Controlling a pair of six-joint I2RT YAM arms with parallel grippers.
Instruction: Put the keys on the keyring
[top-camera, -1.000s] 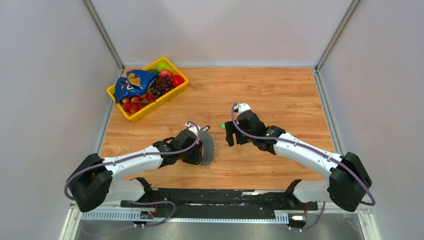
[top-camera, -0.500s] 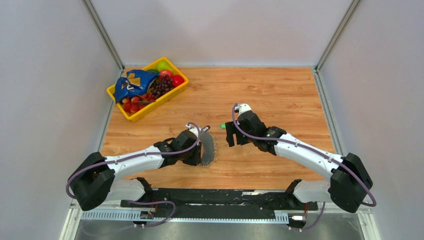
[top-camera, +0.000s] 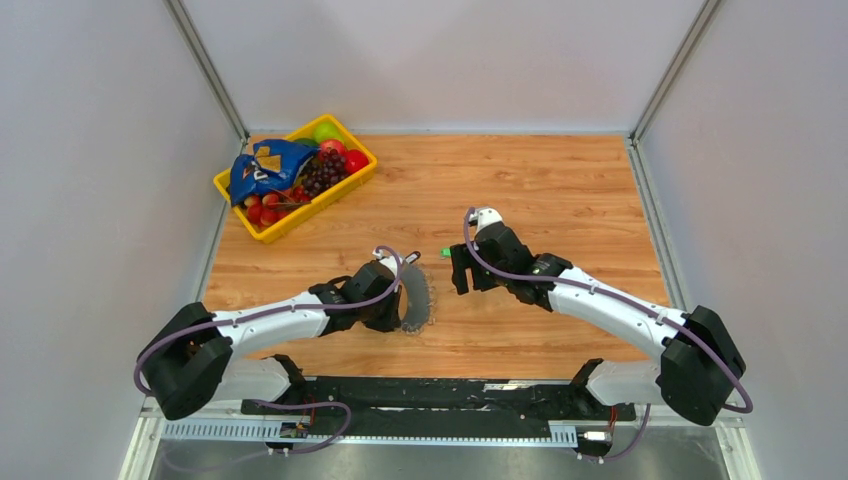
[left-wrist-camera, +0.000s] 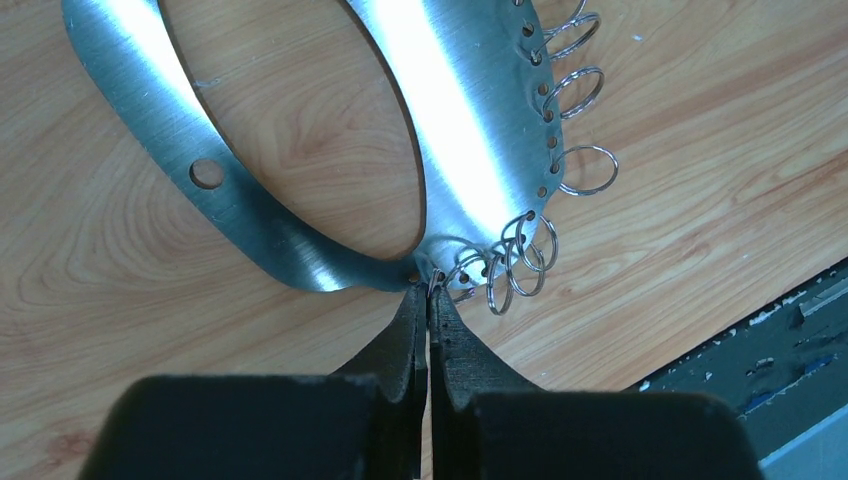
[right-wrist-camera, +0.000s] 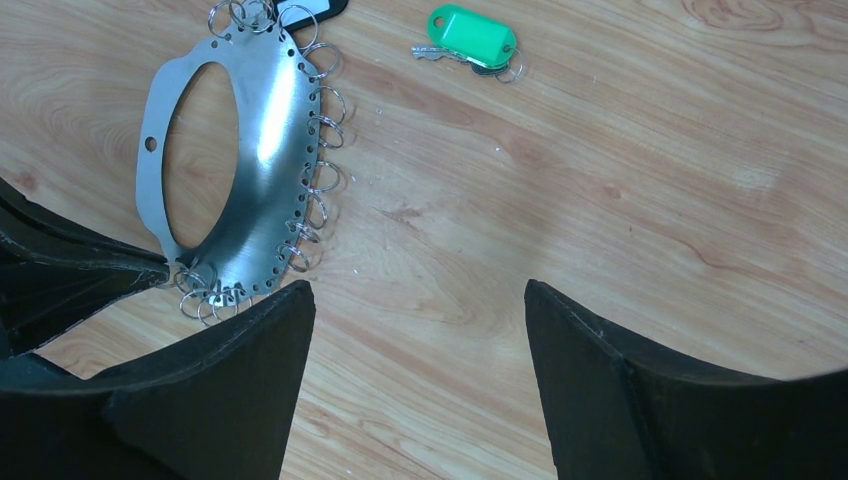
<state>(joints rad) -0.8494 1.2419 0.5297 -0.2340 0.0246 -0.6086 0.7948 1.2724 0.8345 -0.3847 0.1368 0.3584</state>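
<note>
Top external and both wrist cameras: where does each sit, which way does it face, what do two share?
Top external: above and behind, facing down at the table; left arm, right arm show.
Left wrist: on that arm, facing down; left hand shut on the keyring.
Right wrist: likewise, facing down past the open right hand at the keys.
Wrist views share the keyring.

Open table (right-wrist-camera: 560, 190) lies between keys (right-wrist-camera: 472, 36) and keyring (right-wrist-camera: 262, 130); left hand (left-wrist-camera: 428, 300) crowds the keyring.
</note>
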